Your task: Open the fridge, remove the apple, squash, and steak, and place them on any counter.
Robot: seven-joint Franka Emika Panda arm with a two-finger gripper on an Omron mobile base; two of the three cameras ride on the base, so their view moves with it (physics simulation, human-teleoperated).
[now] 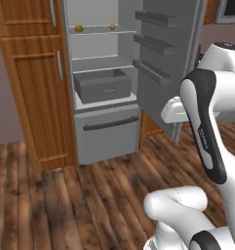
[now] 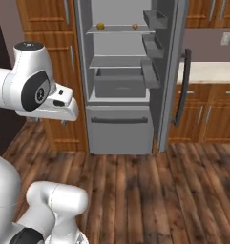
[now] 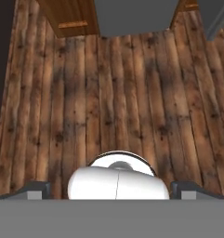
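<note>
**Fridge stands open, gripper spread and empty above the floor**

Nearest is the gripper [image 3: 111,190]. In the hand view its two dark fingertips [image 3: 35,189] sit far apart at the left and right lower edges, so the pincer is wide spread. Nothing is between them and they touch nothing. Below them lie the robot's own white base and the wooden floor [image 3: 108,102] with dark brown planks.

In the base views the white arm is folded in front of the fridge, well apart from it, with the hand pointing down.

Further away is the fridge [image 2: 119,128], grey, with its lower drawer [image 1: 107,133] closed and a dark horizontal handle on it. The upper door [image 2: 170,71] is swung fully open to the right, and its dark bar handle faces outward. Inside, a grey bin [image 1: 102,84] sits low on a shelf. On the upper shelf at the back there are two small round things, well apart: the squash [image 1: 78,28], yellow-orange, to the left, and the smaller apple [image 1: 112,26] to the right. I cannot make out the steak.

A brown wooden cabinet [image 1: 36,88] stands just beside the fridge on the left. To the right, behind the door, is a pale counter [image 2: 212,71].
</note>
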